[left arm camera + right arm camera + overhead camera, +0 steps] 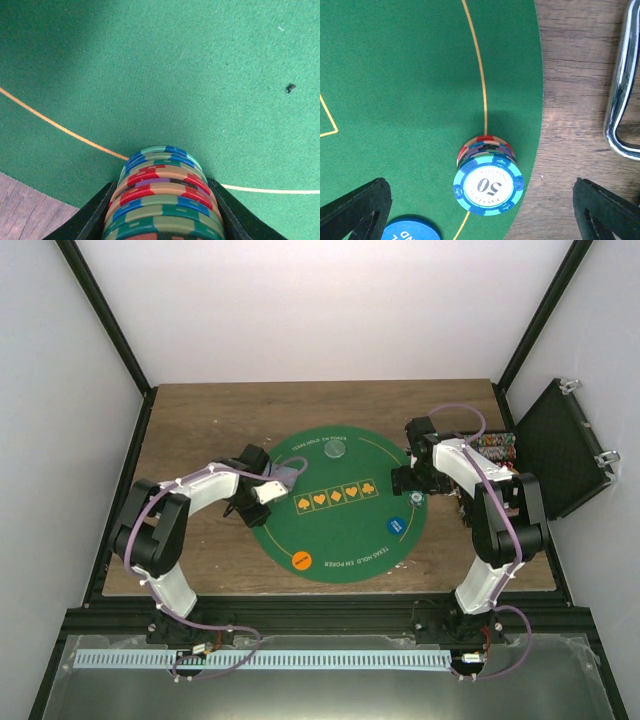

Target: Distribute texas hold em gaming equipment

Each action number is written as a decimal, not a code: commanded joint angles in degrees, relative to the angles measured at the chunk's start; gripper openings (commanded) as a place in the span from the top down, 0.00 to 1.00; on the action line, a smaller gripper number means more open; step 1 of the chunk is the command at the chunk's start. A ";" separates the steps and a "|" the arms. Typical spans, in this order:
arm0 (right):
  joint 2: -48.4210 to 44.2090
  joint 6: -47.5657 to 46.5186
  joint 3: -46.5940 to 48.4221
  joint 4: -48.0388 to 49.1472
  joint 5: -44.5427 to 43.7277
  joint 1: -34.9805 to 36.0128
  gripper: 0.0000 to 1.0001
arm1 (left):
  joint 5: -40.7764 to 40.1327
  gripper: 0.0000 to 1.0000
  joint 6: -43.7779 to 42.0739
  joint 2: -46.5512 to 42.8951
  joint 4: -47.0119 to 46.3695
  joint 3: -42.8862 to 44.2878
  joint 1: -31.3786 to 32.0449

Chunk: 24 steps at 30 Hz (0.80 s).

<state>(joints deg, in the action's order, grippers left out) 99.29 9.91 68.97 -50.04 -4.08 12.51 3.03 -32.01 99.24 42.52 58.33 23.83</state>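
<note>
- The left gripper (161,202) was clenched on a stack of poker chips (159,180). Its dark fingers (92,220) pressed both sides of the multicoloured edges.
- That stack was upright between the fingers, low over the green mat (200,75). The wrist view did not settle whether it touched the felt.
- Ahead of this gripper there was bare felt crossed by a thin orange line (60,127). A corner of wooden table (20,210) showed off to one side, nearer the wrist.
- The right gripper (480,200) stood released, its jaws spread wide.
- A second chip stack (488,186) stood upright between them, touching neither finger. Its top chip was marked 50, and it sat on the mat's orange border line, close to the mat's edge.
- A blue disc (410,230) lay just beside one finger of that gripper. Farther out on the opposite side, over bare wood, was a chrome handle (622,90), probably part of the black case (560,445).
- From above, an orange disc (301,561) and a clear-grey disc (335,450) lay on the mat, well apart from both grippers.
- Progress looked partial. The three discs and one chip stack seemed placed, and another stack was in hand, not yet set down.
- More chips (495,450) sat by the case beyond the right gripper, so further stacks probably waited. No playing cards could be made out with certainty.
</note>
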 commanded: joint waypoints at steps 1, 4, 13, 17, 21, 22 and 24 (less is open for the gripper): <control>-1.70 -0.44 1.62 -0.73 -0.04 -0.21 0.00 | 5.78 1.00 -1.87 -0.18 0.32 -3.28 1.83; -2.06 -0.52 1.59 -0.69 -0.05 -0.26 0.00 | 6.67 1.00 -3.38 -2.46 1.59 -5.06 4.24; -2.19 -0.68 1.60 -0.69 0.27 -0.23 0.00 | 9.96 1.00 -6.38 -6.64 2.43 -10.15 12.70; -2.37 -0.89 2.29 -1.03 0.67 -0.31 0.00 | 9.17 1.00 -6.45 -6.28 1.84 -10.92 16.76; -2.71 -1.29 2.55 -1.28 0.19 -0.21 0.00 | 8.23 1.00 -6.79 -5.54 1.07 -11.16 18.22; -2.84 -1.33 2.43 -1.30 0.11 -0.21 0.00 | 8.36 1.00 -6.88 -5.36 1.14 -11.09 18.45; -3.16 -1.39 2.16 -1.23 0.03 -0.23 0.00 | 8.12 1.00 -7.60 -5.22 1.40 -11.12 18.96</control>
<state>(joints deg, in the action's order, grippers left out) 98.48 9.41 68.99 -50.68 -3.88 12.51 4.71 -37.82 91.77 41.08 49.65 40.38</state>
